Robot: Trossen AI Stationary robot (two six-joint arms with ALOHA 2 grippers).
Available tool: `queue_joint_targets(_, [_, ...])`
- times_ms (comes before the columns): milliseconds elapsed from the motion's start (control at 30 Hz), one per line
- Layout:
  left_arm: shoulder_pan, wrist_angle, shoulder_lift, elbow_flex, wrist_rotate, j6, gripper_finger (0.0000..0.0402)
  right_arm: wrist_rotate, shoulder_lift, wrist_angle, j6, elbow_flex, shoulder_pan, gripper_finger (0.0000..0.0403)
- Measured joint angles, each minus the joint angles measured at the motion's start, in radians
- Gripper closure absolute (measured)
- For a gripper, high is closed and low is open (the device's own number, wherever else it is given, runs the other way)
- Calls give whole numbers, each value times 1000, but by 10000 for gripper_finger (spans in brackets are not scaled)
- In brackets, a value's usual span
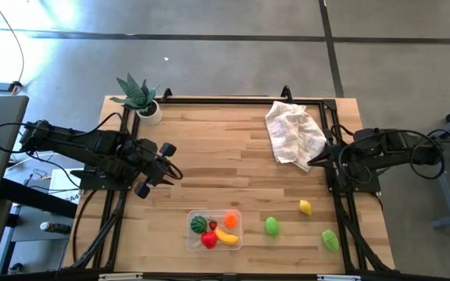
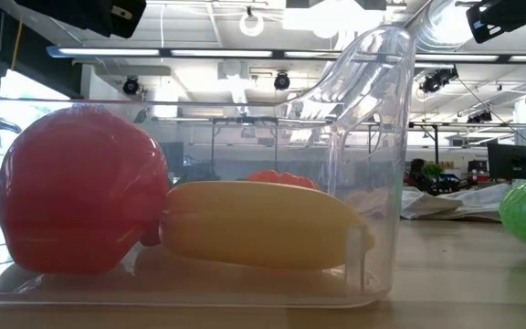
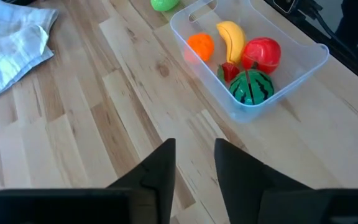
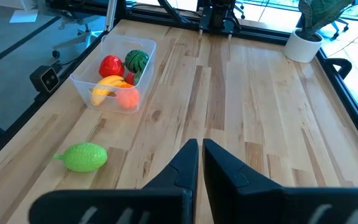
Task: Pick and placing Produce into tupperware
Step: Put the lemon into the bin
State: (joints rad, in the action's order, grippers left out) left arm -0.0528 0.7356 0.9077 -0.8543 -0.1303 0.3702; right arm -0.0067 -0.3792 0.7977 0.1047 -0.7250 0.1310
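Wooden surface [image 1: 209, 148], framed by a dark rail, with two dark arms parked at its sides.

Clear plastic container [image 1: 237, 232]: sits near the front edge of the surface, a little left of centre. Contents: a striped green melon toy [image 1: 199, 224], an orange fruit [image 1: 230, 219], a yellow banana [image 1: 226, 236], a round red fruit [image 1: 208, 240] and a small red piece [image 3: 229, 71] between them. In the level view the red fruit [image 2: 78, 190] and banana [image 2: 258, 224] lie side by side against the near wall.

Loose produce on the bare wood, right of the container: a green fruit [image 1: 272, 226] just beside it, a small yellow lemon [image 1: 305, 207] farther right, and a second green piece [image 1: 330, 239] near the front right corner.

Left hand [image 1: 167, 162]: over the left half of the surface, well apart from the container, fingers partly open and holding nothing.

Right hand [image 4: 200, 153]: at the right edge beside the cloth, fingers together, holding nothing.

Other items: white checked cloth [image 1: 294, 133], crumpled at the back right; spiky green plant [image 1: 135, 92] in a white pot [image 1: 149, 112] at the back left corner.
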Motion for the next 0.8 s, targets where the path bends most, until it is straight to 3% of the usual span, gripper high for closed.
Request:
queue_joint_targets(633, [0, -1, 0, 0, 0, 0, 307, 22, 0, -4, -3, 0, 0, 386])
queue_joint_targets(800, [0, -1, 0, 0, 0, -1, 307, 22, -5, -95, -236, 1, 0, 386])
